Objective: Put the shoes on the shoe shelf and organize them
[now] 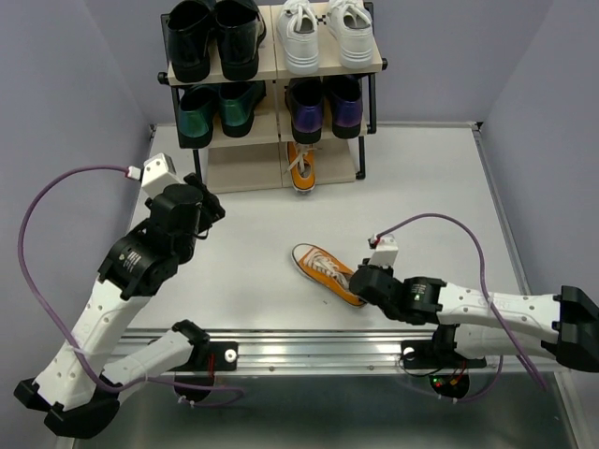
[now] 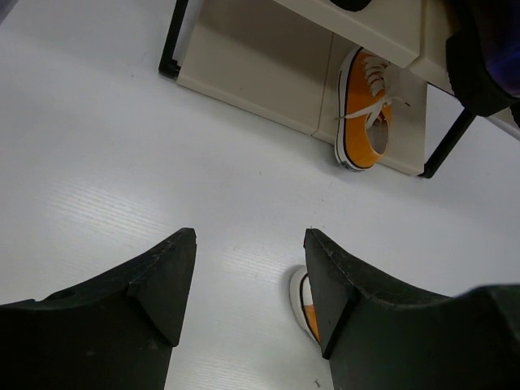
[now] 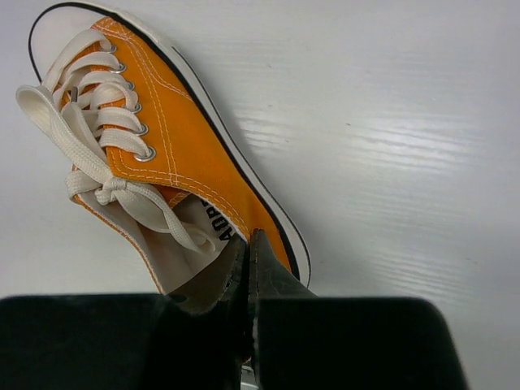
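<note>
Only one orange sneaker point(image 1: 323, 268) is off the shelf point(image 1: 273, 71), heel pinched in the right jaws. The left jaws gape.

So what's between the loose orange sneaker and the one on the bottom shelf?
Only bare white table separates the loose orange sneaker from its mate; the top view shows it.

**One High View, Two Wrist Views**

The top external camera sits high behind the arm bases. It faces down and forward over the whole table point(image 1: 421, 187) to the shoe shelf point(image 1: 234, 168) at the far edge. The left wrist camera looks past the left gripper point(image 2: 252, 244) toward the shelf's foot, at middle range. The right wrist camera looks steeply down past the right gripper point(image 3: 249, 252), very near. All three views share the loose orange sneaker point(image 3: 187, 154).
</note>
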You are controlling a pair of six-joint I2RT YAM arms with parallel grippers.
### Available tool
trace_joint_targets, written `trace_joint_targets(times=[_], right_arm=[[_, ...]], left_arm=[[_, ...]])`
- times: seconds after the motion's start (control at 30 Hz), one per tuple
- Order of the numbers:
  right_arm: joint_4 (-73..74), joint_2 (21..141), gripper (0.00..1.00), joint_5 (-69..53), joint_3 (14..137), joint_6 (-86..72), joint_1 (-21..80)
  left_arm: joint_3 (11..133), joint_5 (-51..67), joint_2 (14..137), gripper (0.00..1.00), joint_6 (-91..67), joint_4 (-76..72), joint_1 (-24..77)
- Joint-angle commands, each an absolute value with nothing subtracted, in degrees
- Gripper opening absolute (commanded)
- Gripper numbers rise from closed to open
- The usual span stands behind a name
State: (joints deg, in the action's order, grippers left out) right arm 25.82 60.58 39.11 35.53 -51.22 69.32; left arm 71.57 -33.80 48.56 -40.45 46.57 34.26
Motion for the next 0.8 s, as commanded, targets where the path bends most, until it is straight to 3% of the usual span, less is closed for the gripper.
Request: trace_joint_targets(times=[0.0, 0.1, 0.13, 0.2, 0.3, 0.77], right_arm=[[27.68, 57.74, 0.01, 43.42, 34.54, -60.11, 68.38], [27.86, 60.02, 0.06, 40.97, 34.45, -61.61, 68.38], [27.77, 60.81, 0.19, 40.35, 35.41, -60.57, 68.38], [28.39, 62.66, 0.38, 39.03, 36.56, -58.72, 68.38], [29.44, 63.46, 0.46, 38.06, 38.05, -56.79, 68.38], [31.99, 67.94, 0.47, 34.19, 38.24, -55.63, 65.4]], left_arm=[[70.49, -32.87, 49.57, 0.67, -39.37, 42.37, 34.01], [70.31, -31.91, 50.18, 0.67, -39.37, 41.66, 34.01], [70.23, -31.64, 50.36, 0.67, -39.46, 41.49, 34.01], [70.22, -31.64, 50.36, 0.67, -39.64, 41.49, 34.01], [69.79, -31.29, 50.19, 0.67, -39.81, 41.22, 34.01], [68.29, -30.59, 49.48, 0.67, -39.81, 40.08, 34.01]])
